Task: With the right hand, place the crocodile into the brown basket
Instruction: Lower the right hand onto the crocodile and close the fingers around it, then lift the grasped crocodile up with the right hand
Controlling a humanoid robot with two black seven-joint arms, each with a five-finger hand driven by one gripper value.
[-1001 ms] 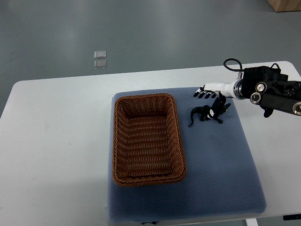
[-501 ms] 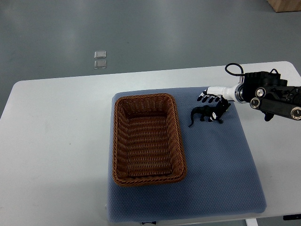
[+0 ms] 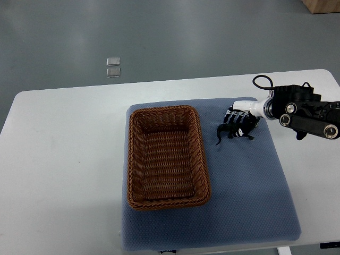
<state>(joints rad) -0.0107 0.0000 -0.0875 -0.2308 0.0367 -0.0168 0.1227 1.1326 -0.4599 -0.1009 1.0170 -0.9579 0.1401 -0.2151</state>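
A small black toy crocodile (image 3: 229, 132) lies on the blue mat (image 3: 249, 180), right of the brown wicker basket (image 3: 165, 157). My right hand (image 3: 240, 120) comes in from the right edge and sits on top of the crocodile's body. Its black fingers (image 3: 236, 117) are curled down around the toy, hiding part of it; the tail, body and legs still show in front of them. The basket holds nothing. The left arm does not show.
The mat lies on a white table (image 3: 64, 159). Two small clear squares (image 3: 112, 67) lie on the grey floor beyond the table's far edge. A wooden box corner (image 3: 324, 5) shows at the top right.
My right hand has dropped from just behind the crocodile onto it, and its fingers have curled further, to about half closed, around the toy.
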